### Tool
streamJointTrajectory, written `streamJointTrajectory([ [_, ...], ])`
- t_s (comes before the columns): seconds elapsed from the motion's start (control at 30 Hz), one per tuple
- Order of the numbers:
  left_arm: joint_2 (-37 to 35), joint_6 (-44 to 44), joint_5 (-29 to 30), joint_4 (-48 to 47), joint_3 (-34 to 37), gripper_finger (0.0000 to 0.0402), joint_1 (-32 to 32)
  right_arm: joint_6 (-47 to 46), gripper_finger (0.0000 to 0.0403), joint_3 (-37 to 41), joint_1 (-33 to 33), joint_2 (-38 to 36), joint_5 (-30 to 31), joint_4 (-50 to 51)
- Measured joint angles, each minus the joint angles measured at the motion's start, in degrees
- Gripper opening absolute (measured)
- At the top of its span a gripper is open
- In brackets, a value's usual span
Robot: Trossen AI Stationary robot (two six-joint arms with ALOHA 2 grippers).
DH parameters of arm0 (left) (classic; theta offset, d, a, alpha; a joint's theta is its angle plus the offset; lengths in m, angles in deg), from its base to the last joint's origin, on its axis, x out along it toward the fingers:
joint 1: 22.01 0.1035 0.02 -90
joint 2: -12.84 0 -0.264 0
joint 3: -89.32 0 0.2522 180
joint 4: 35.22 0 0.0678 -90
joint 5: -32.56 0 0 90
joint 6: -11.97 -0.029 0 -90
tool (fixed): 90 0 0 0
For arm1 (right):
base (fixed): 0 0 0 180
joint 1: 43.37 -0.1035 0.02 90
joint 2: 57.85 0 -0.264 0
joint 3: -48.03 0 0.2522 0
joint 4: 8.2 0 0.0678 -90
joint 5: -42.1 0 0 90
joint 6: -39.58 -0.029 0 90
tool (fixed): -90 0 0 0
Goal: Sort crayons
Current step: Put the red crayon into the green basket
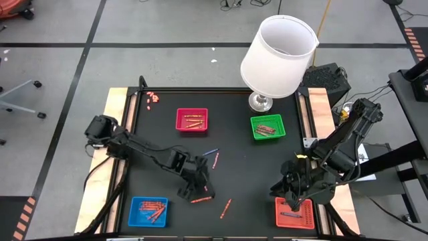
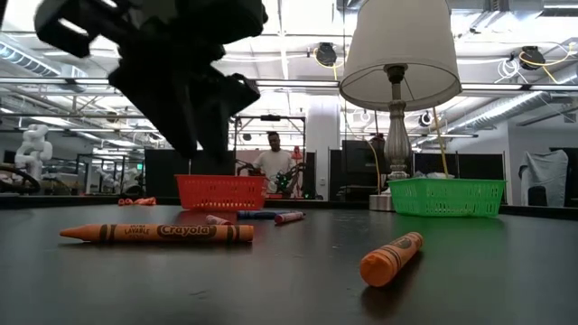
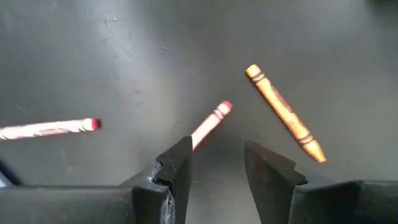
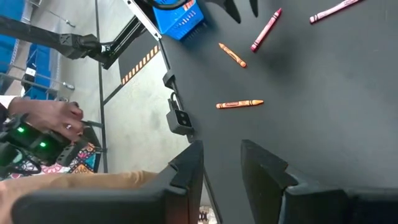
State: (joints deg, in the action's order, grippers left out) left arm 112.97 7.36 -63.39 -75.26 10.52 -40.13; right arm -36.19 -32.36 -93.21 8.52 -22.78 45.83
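From above, the left gripper (image 1: pixel 197 189) hangs over the black table (image 1: pixel 244 174), beside an orange crayon (image 1: pixel 201 199) and near another (image 1: pixel 225 208). A blue crayon (image 1: pixel 210 153) and a pink one (image 1: pixel 215 161) lie farther back. The red tray (image 1: pixel 192 120), green tray (image 1: pixel 268 127) and blue tray (image 1: pixel 148 211) each hold crayons. The right gripper (image 1: pixel 292 199) sits over a second red tray (image 1: pixel 295 213), partly covering it. A white lamp (image 1: pixel 278 57) stands by the green tray.

At table level, the left arm's dark bulk blocks the upper left; a person stands far behind.

The left wrist view shows its fingers (image 3: pixel 177 168) apart, holding nothing, a pink crayon (image 3: pixel 210 124) reaching between them.

The right wrist view shows its fingers (image 4: pixel 189 168) slightly apart, empty; a person's hand (image 4: pixel 53 118) is cut off at the edge.
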Motion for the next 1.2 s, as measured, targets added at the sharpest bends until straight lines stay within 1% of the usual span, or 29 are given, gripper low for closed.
streamJointTrajectory([
  [0.17,0.3,-8.2,0.2,-0.1,0.0,0.0146,2.1,0.0,0.009,0.0,0.0,0.0,0.2,-0.2],
  [0.3,1.9,-12.0,-0.2,-1.0,0.0,0.0146,4.3,0.0,0.009,0.0,0.3,0.0,0.2,-0.2],
  [0.4,4.0,-12.7,-0.9,-0.9,0.0,0.0146,5.1,0.0,0.009,0.0,0.7,0.0,0.2,-0.2],
  [0.53,6.1,-13.0,-3.9,0.3,0.0,0.0146,5.4,-0.1,0.009,0.0,1.2,0.0,0.2,-0.2],
  [0.67,8.1,-13.8,-4.4,1.5,0.0,0.0139,5.0,0.0,0.009,0.0,1.5,0.0,0.2,-0.2],
  [0.8,9.4,-13.4,-4.5,2.1,-0.2,0.0108,5.0,0.2,0.009,0.0,1.5,0.0,0.2,-0.1],
  [1.07,10.4,-11.7,-4.7,2.2,-0.2,0.0021,4.9,0.4,0.009,0.0,1.5,0.0,0.1,0.7],
  [1.13,10.4,-10.4,-4.7,2.2,-0.2,0.0009,4.9,0.4,0.009,0.0,1.5,0.0,0.1,0.9],
  [1.2,10.4,-8.0,-4.7,2.2,-0.2,0.0007,4.9,0.4,0.009,0.0,1.5,0.0,0.1,1.2],
])
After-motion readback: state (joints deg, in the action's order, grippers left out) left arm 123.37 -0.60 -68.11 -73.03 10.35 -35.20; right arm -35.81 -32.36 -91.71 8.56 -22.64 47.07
